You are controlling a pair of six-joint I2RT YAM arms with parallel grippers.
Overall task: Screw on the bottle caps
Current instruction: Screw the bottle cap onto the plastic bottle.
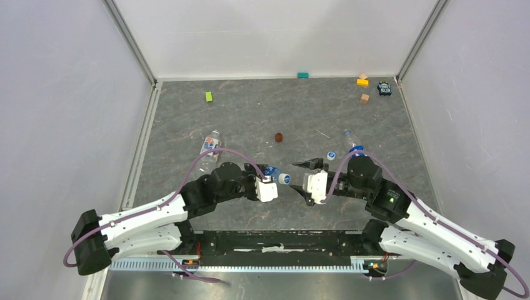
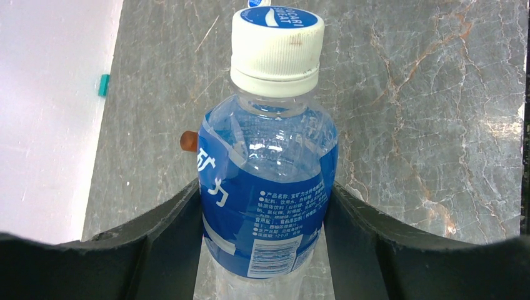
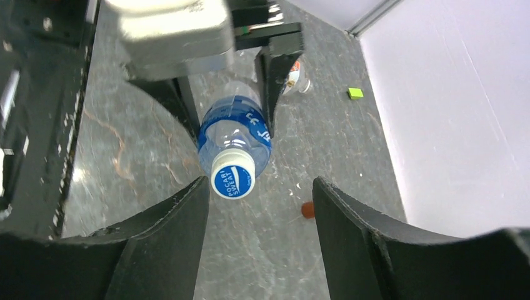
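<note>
Here, three bottles (image 1: 211, 145), left gripper (image 2: 265, 200) pinching capped bottle (image 2: 269, 181), right gripper (image 3: 261, 187) spread, one loose cap (image 1: 331, 155).

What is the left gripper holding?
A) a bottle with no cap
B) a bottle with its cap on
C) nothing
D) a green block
B: the left gripper clamps both sides of the bottle, and a cap sits on its neck.
</note>
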